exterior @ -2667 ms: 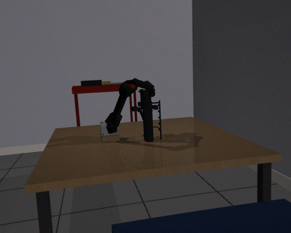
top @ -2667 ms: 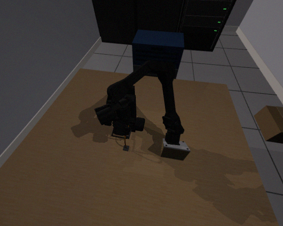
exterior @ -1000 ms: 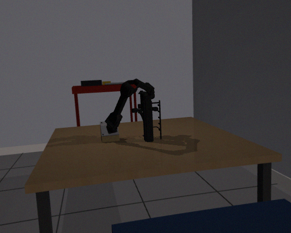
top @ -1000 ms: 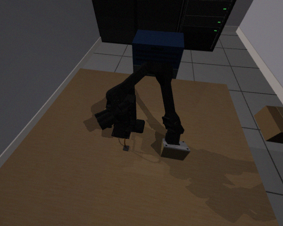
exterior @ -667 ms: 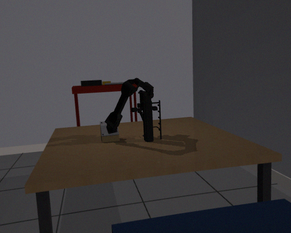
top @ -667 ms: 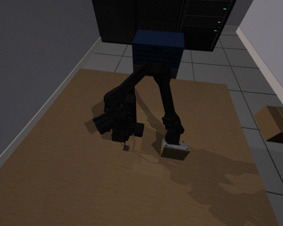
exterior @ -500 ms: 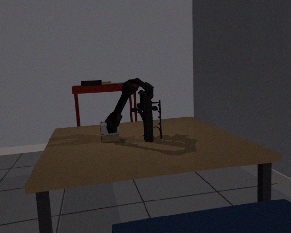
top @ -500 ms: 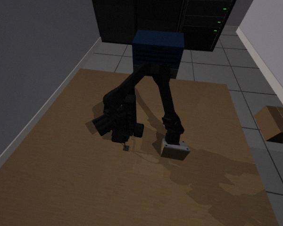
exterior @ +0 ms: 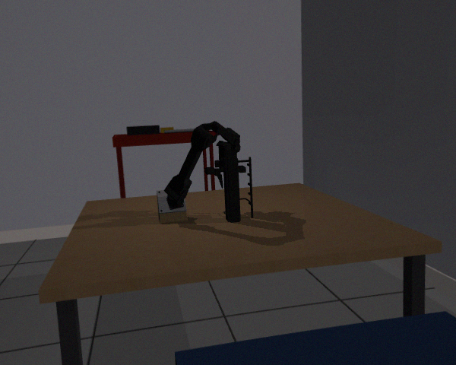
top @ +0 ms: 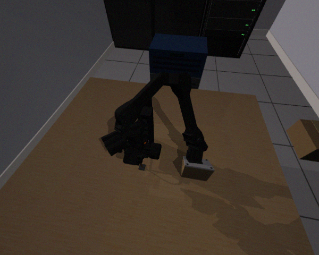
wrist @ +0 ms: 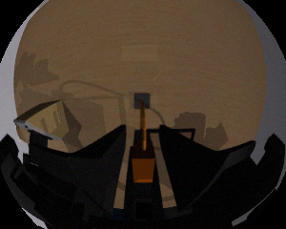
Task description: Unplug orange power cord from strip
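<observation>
The pincer (wrist: 143, 153) points down at the counter (wrist: 143, 32), its jaws partly apart with the orange plug (wrist: 143, 170) sitting between them; whether they press it I cannot tell. The cord (wrist: 143, 129) runs from the plug to a small grey block (wrist: 142, 101) on the counter.
</observation>
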Robot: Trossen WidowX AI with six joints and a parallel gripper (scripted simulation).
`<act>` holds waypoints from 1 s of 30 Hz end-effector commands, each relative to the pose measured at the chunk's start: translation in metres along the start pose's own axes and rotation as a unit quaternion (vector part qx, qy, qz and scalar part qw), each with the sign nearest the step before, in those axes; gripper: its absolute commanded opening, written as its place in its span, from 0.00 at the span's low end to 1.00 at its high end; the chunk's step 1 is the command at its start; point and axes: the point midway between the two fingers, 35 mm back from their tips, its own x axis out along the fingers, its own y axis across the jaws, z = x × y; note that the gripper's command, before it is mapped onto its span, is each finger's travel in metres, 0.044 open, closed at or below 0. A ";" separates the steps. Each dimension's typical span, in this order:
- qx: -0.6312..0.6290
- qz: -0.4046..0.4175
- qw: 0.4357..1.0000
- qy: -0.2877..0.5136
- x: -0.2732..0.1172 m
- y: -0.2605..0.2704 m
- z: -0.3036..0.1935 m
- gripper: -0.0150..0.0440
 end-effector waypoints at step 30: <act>-0.010 -0.009 1.000 0.002 -0.009 -0.001 -0.028 0.53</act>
